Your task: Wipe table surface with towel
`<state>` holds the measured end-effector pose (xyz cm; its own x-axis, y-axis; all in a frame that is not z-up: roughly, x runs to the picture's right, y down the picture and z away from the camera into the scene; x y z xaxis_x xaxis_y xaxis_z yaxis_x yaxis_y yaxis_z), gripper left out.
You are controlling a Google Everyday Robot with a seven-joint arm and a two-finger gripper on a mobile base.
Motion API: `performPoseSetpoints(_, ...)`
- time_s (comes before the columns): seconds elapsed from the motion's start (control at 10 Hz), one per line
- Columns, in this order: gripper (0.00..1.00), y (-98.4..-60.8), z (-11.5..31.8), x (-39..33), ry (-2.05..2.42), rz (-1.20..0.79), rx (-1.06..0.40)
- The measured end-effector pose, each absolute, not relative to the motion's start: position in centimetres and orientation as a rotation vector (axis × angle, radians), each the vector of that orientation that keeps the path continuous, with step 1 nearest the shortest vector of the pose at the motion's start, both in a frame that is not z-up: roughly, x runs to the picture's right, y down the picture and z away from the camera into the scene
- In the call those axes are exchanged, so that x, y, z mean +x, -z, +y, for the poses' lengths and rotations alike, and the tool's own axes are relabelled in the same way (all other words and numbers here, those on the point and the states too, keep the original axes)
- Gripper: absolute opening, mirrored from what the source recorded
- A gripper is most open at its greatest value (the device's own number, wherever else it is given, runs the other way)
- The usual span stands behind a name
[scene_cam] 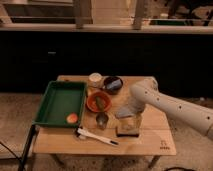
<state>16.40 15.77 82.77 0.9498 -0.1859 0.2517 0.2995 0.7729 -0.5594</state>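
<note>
The table surface (150, 132) is a light tan wooden top. My white arm reaches in from the right and bends down over the table's middle right. The gripper (130, 116) points down there, just above a dark block with a brownish top (128, 131). A pale grey-blue towel (123, 111) shows right at the gripper's left side, between the orange bowl (99, 101) and the arm. I cannot tell whether the towel rests on the table or hangs from the gripper. The jaws stand wide, open.
A green tray (55, 102) with a small orange item (72, 118) fills the table's left. A white cup (95, 79) and a dark bowl (112, 84) stand at the back. A small metal cup (102, 120) and a white utensil (95, 135) lie near the front.
</note>
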Motion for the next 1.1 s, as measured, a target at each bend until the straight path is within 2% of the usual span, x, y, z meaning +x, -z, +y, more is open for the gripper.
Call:
performPoseSetpoints(0.5,0.8,-85.6,13.1,15.5,0.317,-0.206,-0.588)
performPoseSetpoints(1.1,0.8,-89.3,13.3,14.6,0.361,-0.23,-0.618)
